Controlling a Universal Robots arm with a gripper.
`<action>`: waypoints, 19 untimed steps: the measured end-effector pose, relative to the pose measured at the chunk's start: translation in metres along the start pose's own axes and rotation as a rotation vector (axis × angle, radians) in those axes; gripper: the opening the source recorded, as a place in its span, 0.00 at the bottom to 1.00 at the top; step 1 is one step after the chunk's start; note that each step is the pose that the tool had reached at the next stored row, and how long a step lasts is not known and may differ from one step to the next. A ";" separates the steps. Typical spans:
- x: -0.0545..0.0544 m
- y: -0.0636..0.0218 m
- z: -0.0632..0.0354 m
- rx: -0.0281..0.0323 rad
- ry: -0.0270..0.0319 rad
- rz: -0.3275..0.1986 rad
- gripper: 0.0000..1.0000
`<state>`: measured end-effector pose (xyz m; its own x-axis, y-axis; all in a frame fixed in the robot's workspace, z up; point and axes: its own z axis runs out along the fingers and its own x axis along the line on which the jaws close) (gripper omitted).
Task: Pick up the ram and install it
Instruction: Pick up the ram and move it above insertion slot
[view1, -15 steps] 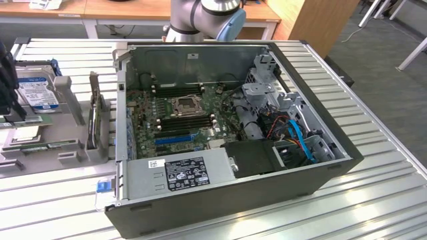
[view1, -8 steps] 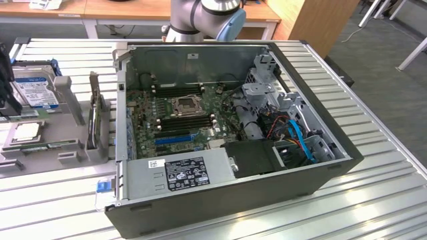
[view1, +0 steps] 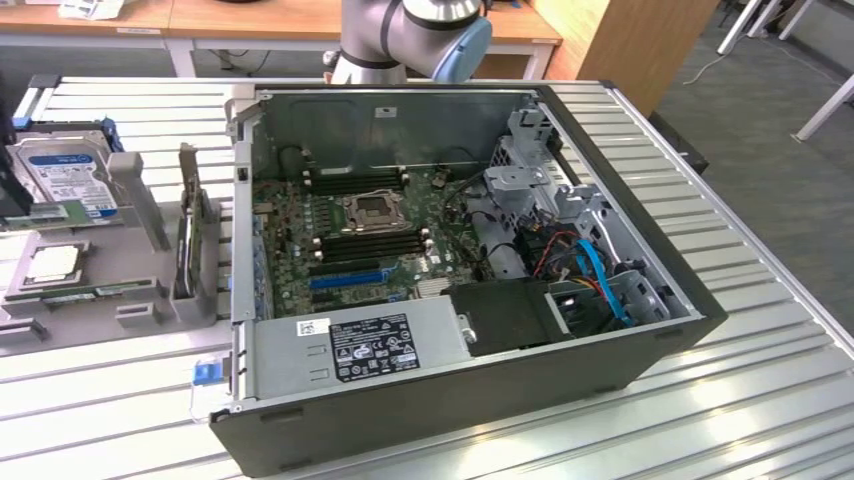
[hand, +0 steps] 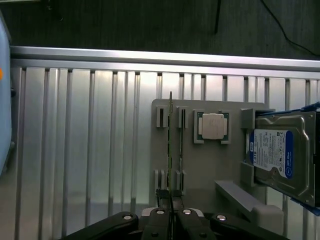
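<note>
Tool: jaws drawn narrow, pinched on the ram, a long thin green circuit-board stick seen edge-on in the wrist view. The grip sits near the middle of the stick, which juts out on both sides of the jaws.

Below it is a flat grey plastic parts holder with paired slotted posts. The ram is lifted above the holder and shows between two pairs of posts. Its lower edge is clear of them. A second thin dark line sits in the neighbouring pair, just beside; could be another stick, unsure.

Also on the holder: a square silver-capped processor chip, and a silver hard drive with a blue-and-white label standing in a bracket.

Step in hand, my reading: pick-up. To do it well, move the stick straight along the posts without twisting, so it neither binds nor brushes its neighbour. The stick juts out on both sides of the grip, so go slowly.

The holder rests on a ribbed aluminium tabletop. In the exterior view, an open black computer case lies to the exterior view's right of the holder, motherboard exposed.
</note>
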<state>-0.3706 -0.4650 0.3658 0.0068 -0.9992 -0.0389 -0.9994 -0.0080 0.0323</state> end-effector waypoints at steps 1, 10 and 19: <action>0.000 0.0001 -0.0019 -0.0001 0.0000 0.000 0.12; -0.001 0.0006 -0.0176 0.0000 0.0000 0.000 0.12; -0.001 0.0009 -0.0279 0.0001 -0.0001 0.000 0.12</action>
<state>-0.3706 -0.4650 0.3938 0.0067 -0.9992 -0.0390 -0.9995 -0.0080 0.0321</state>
